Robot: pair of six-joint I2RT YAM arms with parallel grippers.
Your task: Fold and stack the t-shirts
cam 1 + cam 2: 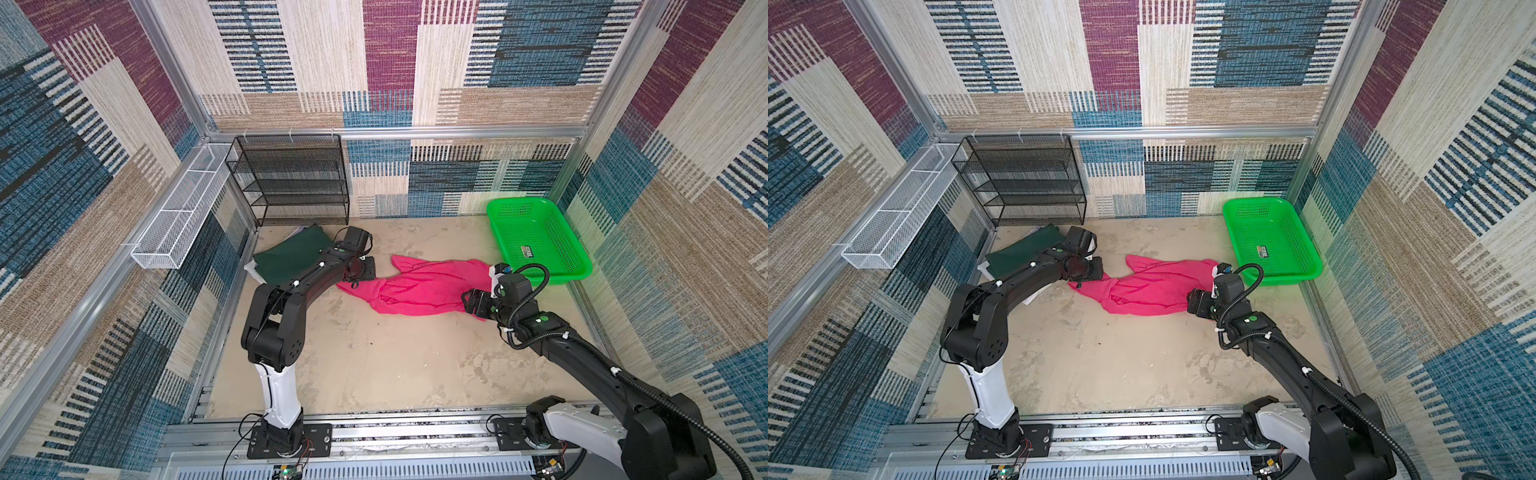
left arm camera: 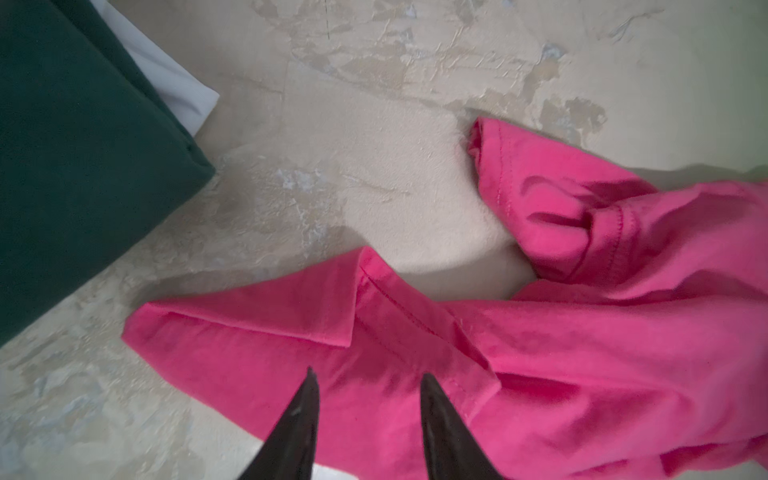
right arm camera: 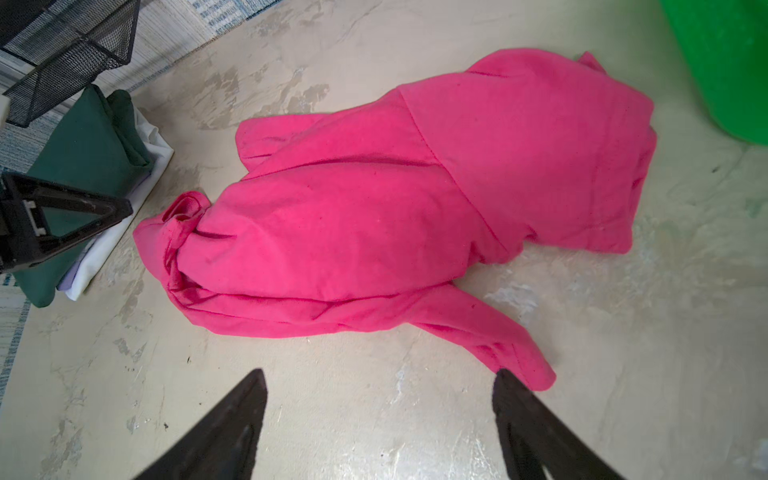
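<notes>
Beige tabletop (image 1: 395, 365) is covered centrally by the crumpled pink t-shirt (image 1: 424, 286). One end is straddled by the left gripper (image 2: 369, 376), jaws narrowly parted. Near the other hovers the right gripper (image 3: 380, 374), jaws wide. Nearby, a dark green t-shirt (image 1: 286, 253) is stacked on a white t-shirt (image 2: 174, 79).

Woven patchwork wall panels in blue, maroon, beige and cream stripes (image 1: 390, 62) close in the space on three sides, held in a silver aluminium frame (image 1: 399, 132). The beige counter with worn, patchy, peeling spots (image 1: 395, 365) fills the bottom. A black wire-mesh shelf rack with several tiers (image 1: 291, 183) stands against the back wall at the left corner. A long white wire-mesh trough (image 1: 183, 208) hangs on the left wall. A bright green perforated plastic basket (image 1: 540, 237) sits in the back right corner and throws a green tint on the wall beside it. Light is even and bright, and shadows are soft.
</notes>
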